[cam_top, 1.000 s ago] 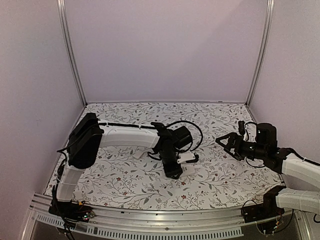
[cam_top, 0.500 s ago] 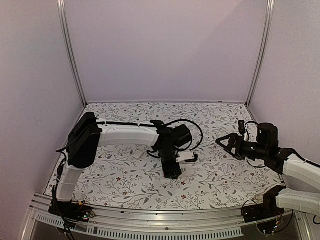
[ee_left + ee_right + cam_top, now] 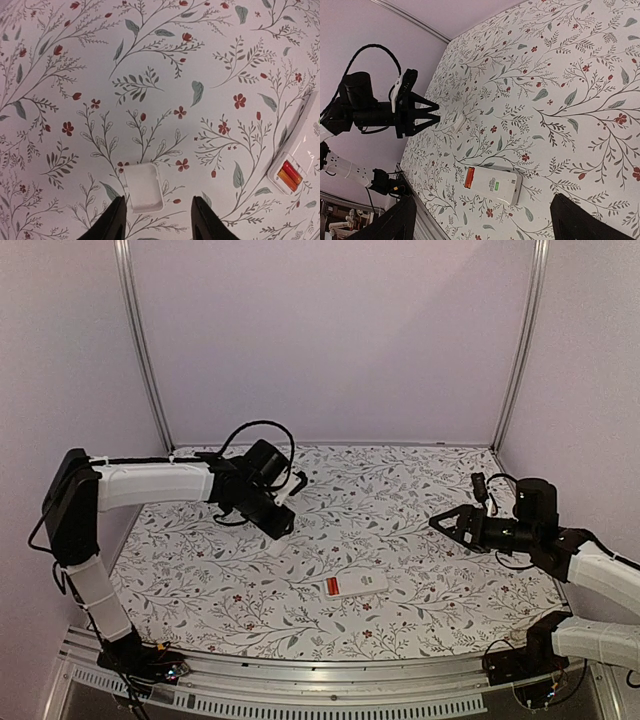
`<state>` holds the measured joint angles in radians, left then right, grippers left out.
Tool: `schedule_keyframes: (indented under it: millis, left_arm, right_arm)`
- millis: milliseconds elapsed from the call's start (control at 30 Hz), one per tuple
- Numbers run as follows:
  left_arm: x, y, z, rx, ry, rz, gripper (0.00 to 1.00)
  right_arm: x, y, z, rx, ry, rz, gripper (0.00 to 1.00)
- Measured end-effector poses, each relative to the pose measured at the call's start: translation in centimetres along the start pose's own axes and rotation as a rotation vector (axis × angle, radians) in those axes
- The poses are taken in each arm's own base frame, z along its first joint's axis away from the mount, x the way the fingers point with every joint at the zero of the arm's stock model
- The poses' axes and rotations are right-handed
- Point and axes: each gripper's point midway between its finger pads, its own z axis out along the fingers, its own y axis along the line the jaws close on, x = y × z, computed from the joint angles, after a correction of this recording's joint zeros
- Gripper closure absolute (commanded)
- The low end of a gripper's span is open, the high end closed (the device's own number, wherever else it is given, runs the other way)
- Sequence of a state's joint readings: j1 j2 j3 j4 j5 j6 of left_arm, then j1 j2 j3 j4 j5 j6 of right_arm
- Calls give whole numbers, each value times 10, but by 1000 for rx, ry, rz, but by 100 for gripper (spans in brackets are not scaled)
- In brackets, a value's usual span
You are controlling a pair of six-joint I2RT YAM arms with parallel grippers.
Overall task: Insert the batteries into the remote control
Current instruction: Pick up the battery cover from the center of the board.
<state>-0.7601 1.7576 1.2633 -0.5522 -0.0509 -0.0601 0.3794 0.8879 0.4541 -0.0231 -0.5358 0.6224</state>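
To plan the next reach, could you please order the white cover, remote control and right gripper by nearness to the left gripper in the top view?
1. white cover, just by the left gripper.
2. remote control, centre front.
3. right gripper, far right.

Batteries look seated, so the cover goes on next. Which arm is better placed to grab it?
Left. The left gripper hangs open just above the battery cover, while the right gripper sits open far off, beyond the remote control.

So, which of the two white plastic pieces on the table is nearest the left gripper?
The small battery cover, right before the left gripper; the remote control is larger and farther off.
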Motion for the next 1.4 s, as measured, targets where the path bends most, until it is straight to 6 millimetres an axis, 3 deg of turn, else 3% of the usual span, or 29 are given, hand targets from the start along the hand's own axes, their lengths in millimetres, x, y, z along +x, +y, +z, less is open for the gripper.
schedule_keyframes:
  millis: [300, 433, 700, 900, 1200, 1300, 1400]
  left_arm:
    - [26, 3, 48, -38, 131, -51, 63]
    - [34, 7, 59, -67, 164, -51, 65]
    - [48, 9, 74, -90, 225, -47, 81]
    - [47, 5, 74, -84, 223, -42, 99]
    - [44, -18, 70, -13, 222, -28, 100]
    - [34, -34, 55, 71, 186, -30, 100]
    - [11, -52, 22, 184, 91, -32, 100]
  right_arm:
    - [3, 1, 2, -9, 30, -11, 7]
    - [5, 0, 3, -7, 39, -9, 7]
    - [8, -2, 6, -5, 56, -13, 9]
    - [9, 0, 7, -17, 70, -26, 9]
    - [-1, 10, 13, -62, 70, -73, 12]
    - [-6, 17, 14, -84, 68, -92, 12]
    - [-9, 23, 15, -116, 67, -115, 12]
